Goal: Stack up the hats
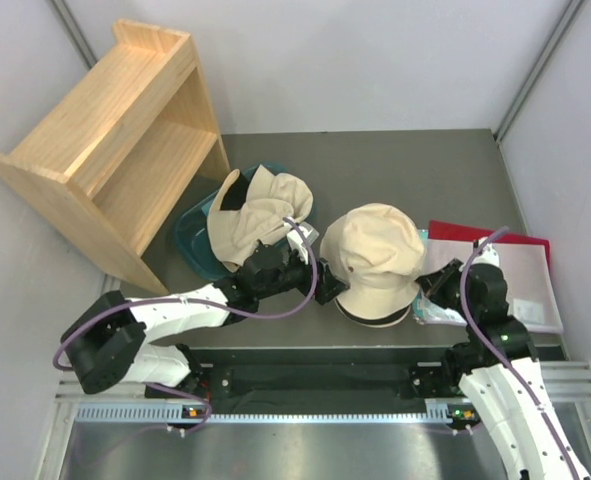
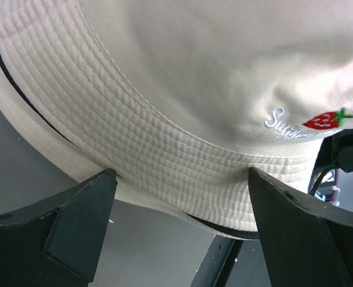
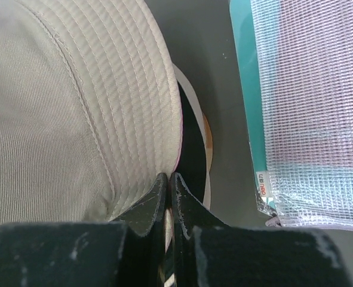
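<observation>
Below, only brim of lower hat (image 2: 33,128)

The grey table (image 1: 375,165) bears a wooden shelf (image 1: 115,140) far left; a teal tub (image 1: 190,237) holding hats (image 1: 260,215); mesh pouches (image 1: 530,290) right.

Top external: fixed high above and behind the arm bases, looking down over the whole tabletop (image 1: 405,165); the widest and farthest view.
Left wrist: rides the left arm and looks low and nearly level past the left end effector (image 2: 181,179), very close to the brim of the middle cream hat (image 2: 182,89).
Right wrist: rides the right arm and looks steeply down past the right end effector (image 3: 167,179), close to that hat's opposite side, with a mesh pouch (image 3: 307,107) at right.
Shared: all three views show the middle cream hat; the top and right wrist views also share the mesh pouch.
</observation>
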You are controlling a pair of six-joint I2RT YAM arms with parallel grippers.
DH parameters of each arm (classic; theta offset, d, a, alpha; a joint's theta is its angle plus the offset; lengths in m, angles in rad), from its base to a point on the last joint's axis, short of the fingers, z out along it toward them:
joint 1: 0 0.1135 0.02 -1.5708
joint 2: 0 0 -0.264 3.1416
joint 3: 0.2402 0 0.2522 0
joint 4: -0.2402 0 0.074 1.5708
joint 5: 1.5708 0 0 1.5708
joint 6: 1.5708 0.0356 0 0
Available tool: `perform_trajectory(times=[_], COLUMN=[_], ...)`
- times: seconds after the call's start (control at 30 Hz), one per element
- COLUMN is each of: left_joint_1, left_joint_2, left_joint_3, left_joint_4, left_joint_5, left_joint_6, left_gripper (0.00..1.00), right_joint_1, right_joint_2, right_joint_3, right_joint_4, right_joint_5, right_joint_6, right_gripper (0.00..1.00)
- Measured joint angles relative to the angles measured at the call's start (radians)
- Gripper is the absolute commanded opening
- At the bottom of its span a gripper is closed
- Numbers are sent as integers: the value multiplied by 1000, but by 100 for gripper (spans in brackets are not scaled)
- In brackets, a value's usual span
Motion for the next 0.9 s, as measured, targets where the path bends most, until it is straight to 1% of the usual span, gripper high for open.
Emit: perform_trajectory(times=[0.27,0.4,0.57,0.67,0.77,0.9], left_joint_1=[-1,3,29,75,137,214], left_joint_2=[66,144,209,243,286,341], left_joint_3=[17,93,171,215,261,339], left_joint_4=[32,11,-14,-38,-56,-93], left_joint_5=[-20,-43,-41,-39,-32,-6], left_joint_6=[-9,-5,3,1,-2,-1], left_gripper=[97,97,98,97,97,97], right_joint_1=[40,101,230,278,288,288], right_joint_2=[25,52,130,175,209,261], right_joint_3=[-61,-79,-82,-82,-79,-64], right_joint_4=[29,67,133,177,216,254], right_joint_5=[20,61,143,196,231,277], right_joint_6=[45,80,122,139,148,145], right_gripper=[0,0,0,1,5,13])
